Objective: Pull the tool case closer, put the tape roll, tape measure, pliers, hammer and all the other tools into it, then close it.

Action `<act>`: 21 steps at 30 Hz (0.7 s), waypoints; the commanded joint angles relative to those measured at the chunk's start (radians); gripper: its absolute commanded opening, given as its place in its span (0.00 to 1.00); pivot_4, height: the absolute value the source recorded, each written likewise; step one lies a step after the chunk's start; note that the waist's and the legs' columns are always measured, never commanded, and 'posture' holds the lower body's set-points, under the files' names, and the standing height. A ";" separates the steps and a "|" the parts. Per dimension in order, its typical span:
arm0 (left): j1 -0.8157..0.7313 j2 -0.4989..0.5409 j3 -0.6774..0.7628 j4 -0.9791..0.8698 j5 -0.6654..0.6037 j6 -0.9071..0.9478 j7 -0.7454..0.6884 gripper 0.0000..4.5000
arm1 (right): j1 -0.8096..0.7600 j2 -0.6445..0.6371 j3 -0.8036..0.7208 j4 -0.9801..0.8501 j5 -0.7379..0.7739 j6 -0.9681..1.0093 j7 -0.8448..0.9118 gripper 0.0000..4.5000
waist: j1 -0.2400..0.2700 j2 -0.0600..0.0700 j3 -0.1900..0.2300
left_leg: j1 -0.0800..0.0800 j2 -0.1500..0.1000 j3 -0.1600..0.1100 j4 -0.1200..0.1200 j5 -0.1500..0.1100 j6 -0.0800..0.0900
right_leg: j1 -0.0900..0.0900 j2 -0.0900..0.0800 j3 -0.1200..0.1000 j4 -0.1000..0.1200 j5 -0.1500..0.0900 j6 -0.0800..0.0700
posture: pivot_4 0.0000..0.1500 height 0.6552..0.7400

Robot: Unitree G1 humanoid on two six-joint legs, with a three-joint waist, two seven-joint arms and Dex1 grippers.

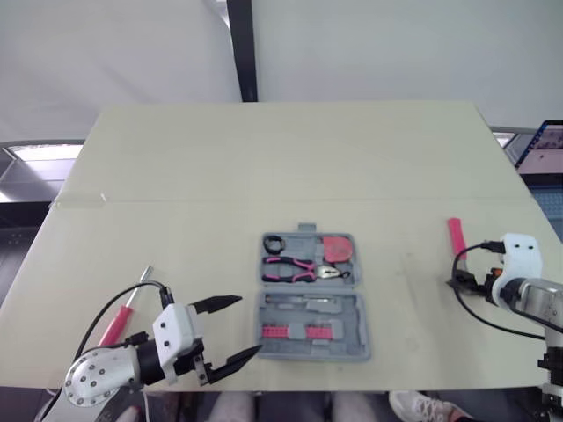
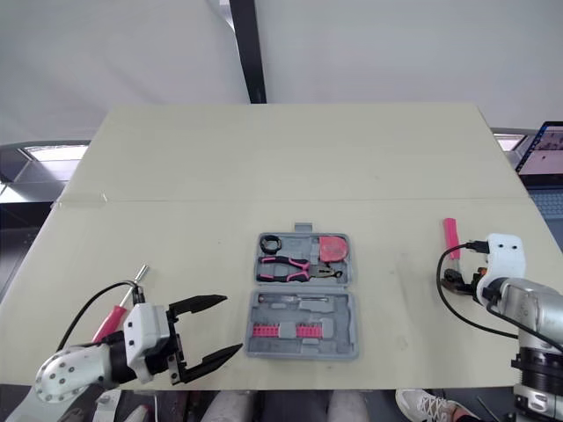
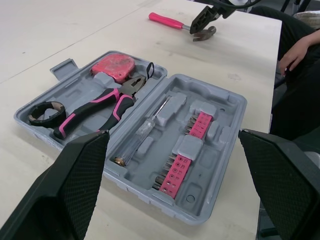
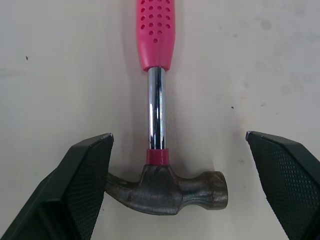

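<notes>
The grey tool case (image 1: 356, 303) lies open at the table's middle front. Its far half holds the tape roll (image 1: 274, 243), pink-handled pliers (image 1: 290, 268) and red tape measure (image 1: 335, 249). In the near half are a slim screwdriver (image 3: 145, 131) and red bit strips (image 1: 296, 331). My left gripper (image 1: 246, 326) is open, just left of the case and pointing at it. The hammer (image 4: 159, 95) lies at the right, pink handle pointing away. My right gripper (image 4: 179, 137) hangs open over its steel head, one finger on each side.
A pink-handled screwdriver (image 1: 119, 321) lies at the front left, beside my left arm. A laptop (image 1: 545, 145) stands off the table's right edge. A person's hand (image 3: 295, 50) rests beyond the table, and a shoe (image 1: 409, 404) is below the front edge.
</notes>
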 commanded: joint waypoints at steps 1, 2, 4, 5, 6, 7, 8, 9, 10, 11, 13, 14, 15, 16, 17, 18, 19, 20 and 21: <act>0.011 -0.001 -0.008 -0.034 0.001 -0.013 0.005 0.98 | -0.004 0.000 -0.024 -0.005 -0.014 0.010 -0.018 1.00 | 0.000 0.000 0.000 | 0.000 0.000 0.000 0.000 0.000 0.000 | 0.000 0.000 0.000 0.000 0.000 0.000 | 1.00 1.00; 0.010 0.000 -0.009 -0.035 0.001 -0.013 0.005 0.98 | -0.003 0.001 -0.025 -0.006 -0.013 0.012 -0.016 1.00 | 0.000 0.000 0.000 | 0.000 0.000 0.000 0.000 0.000 0.000 | 0.000 0.000 0.000 0.000 0.000 0.000 | 1.00 1.00; 0.010 0.001 -0.010 -0.037 0.001 -0.011 0.008 1.00 | -0.001 0.005 -0.024 -0.009 -0.012 0.019 -0.014 0.89 | 0.000 0.000 0.000 | 0.000 0.000 0.000 0.000 0.000 0.000 | 0.000 0.000 0.000 0.000 0.000 0.000 | 1.00 1.00; 0.010 0.001 -0.012 -0.039 0.001 -0.010 0.009 1.00 | -0.001 0.008 -0.026 -0.009 -0.011 0.024 -0.014 0.84 | 0.000 0.000 0.000 | 0.000 0.000 0.000 0.000 0.000 0.000 | 0.000 0.000 0.000 0.001 0.000 0.000 | 1.00 1.00; 0.010 0.001 -0.012 -0.040 0.001 -0.010 0.011 1.00 | -0.002 0.010 -0.026 -0.008 -0.010 0.027 -0.014 0.74 | 0.000 0.000 0.000 | 0.000 0.000 0.000 0.000 0.000 0.000 | 0.000 0.000 0.000 0.001 0.000 0.000 | 1.00 1.00; 0.010 0.002 -0.013 -0.040 0.001 -0.009 0.012 1.00 | -0.003 0.012 -0.027 -0.008 -0.011 0.029 -0.015 0.62 | 0.001 0.000 0.000 | 0.000 0.000 0.000 0.000 0.000 0.000 | 0.000 0.000 0.000 0.002 0.000 0.000 | 1.00 1.00; 0.011 0.002 -0.013 -0.041 0.001 -0.010 0.013 1.00 | -0.006 0.014 -0.027 -0.007 -0.012 0.031 -0.015 0.54 | 0.001 0.000 0.000 | 0.000 0.000 0.000 0.000 0.000 0.000 | 0.000 0.000 0.000 0.003 0.000 0.000 | 1.00 1.00; 0.012 0.002 -0.014 -0.041 0.002 -0.010 0.014 1.00 | -0.008 0.015 -0.026 -0.006 -0.013 0.031 -0.015 0.43 | 0.001 0.000 0.000 | 0.000 0.000 0.000 0.000 0.000 0.000 | 0.000 0.000 0.000 0.003 0.000 0.000 | 1.00 1.00; 0.013 0.002 -0.013 -0.040 0.002 -0.011 0.014 1.00 | -0.010 0.017 -0.025 -0.006 -0.013 0.033 -0.015 0.30 | 0.001 0.000 0.000 | 0.000 0.000 0.000 0.000 0.000 0.000 | 0.000 0.000 0.000 0.003 0.000 0.000 | 1.00 1.00; 0.015 0.002 -0.013 -0.039 0.003 -0.013 0.014 1.00 | -0.012 0.017 -0.024 -0.005 -0.013 0.035 -0.014 0.19 | 0.000 0.000 0.000 | 0.000 0.000 0.000 0.000 0.000 0.000 | 0.000 0.000 0.000 0.003 0.000 0.000 | 1.00 1.00; 0.017 0.002 -0.012 -0.037 0.004 -0.015 0.014 1.00 | -0.013 0.018 -0.024 -0.004 -0.014 0.037 -0.013 0.01 | 0.001 0.000 0.000 | 0.000 0.000 0.000 0.000 0.000 0.000 | 0.000 0.000 0.000 0.003 0.000 0.000 | 1.00 1.00; 0.018 0.001 -0.011 -0.036 0.004 -0.017 0.014 1.00 | -0.013 0.019 -0.024 -0.004 -0.016 0.037 -0.013 0.01 | 0.000 0.000 0.000 | 0.000 0.000 0.000 0.000 0.000 0.000 | 0.000 0.000 0.000 0.003 0.000 0.000 | 1.00 1.00; 0.020 0.001 -0.011 -0.034 0.003 -0.018 0.015 1.00 | -0.013 0.020 -0.024 -0.004 -0.017 0.038 -0.013 0.01 | 0.000 0.000 0.000 | 0.000 0.000 0.000 0.000 0.000 0.000 | 0.000 0.000 0.000 0.003 0.000 0.000 | 1.00 1.00; 0.020 -0.001 -0.010 -0.033 0.001 -0.017 0.015 1.00 | -0.014 0.019 -0.024 -0.003 -0.017 0.038 -0.013 0.01 | 0.000 0.000 0.000 | 0.000 0.000 0.000 0.000 0.000 0.000 | 0.000 0.000 0.000 0.003 0.000 0.000 | 1.00 1.00; 0.021 -0.003 -0.009 -0.033 -0.003 -0.016 0.016 1.00 | -0.013 0.019 -0.022 -0.005 -0.017 0.037 -0.011 0.01 | 0.000 0.000 0.000 | 0.000 0.000 0.000 0.000 0.000 0.000 | 0.000 0.000 0.000 0.003 0.000 0.000 | 1.00 1.00; 0.021 -0.005 -0.008 -0.031 -0.007 -0.015 0.017 1.00 | -0.013 0.019 -0.021 -0.008 -0.016 0.036 -0.009 0.01 | 0.000 0.000 0.000 | 0.000 0.000 0.000 0.000 0.000 0.000 | 0.000 0.000 0.000 0.003 0.000 0.000 | 1.00 1.00; 0.020 -0.011 -0.003 -0.030 -0.019 -0.010 0.023 1.00 | -0.011 0.017 -0.015 -0.018 -0.015 0.032 -0.005 0.01 | 0.000 0.000 0.000 | 0.000 0.000 0.000 0.000 0.000 0.000 | 0.000 0.000 0.000 0.003 0.000 0.000 | 1.00 1.00; 0.020 -0.022 0.010 -0.029 -0.047 0.008 0.034 1.00 | -0.008 0.006 -0.004 -0.031 -0.015 0.029 0.004 0.01 | 0.000 0.000 0.000 | 0.000 0.000 0.000 0.000 0.000 0.000 | 0.000 0.000 0.000 0.003 0.000 0.000 | 1.00 1.00; 0.017 -0.027 0.027 -0.028 -0.075 0.027 0.043 1.00 | -0.004 -0.008 0.007 -0.051 -0.013 0.026 0.019 0.01 | 0.000 0.000 0.000 | 0.000 0.000 0.000 0.000 0.000 0.000 | 0.000 0.000 0.000 0.003 0.000 0.000 | 1.00 1.00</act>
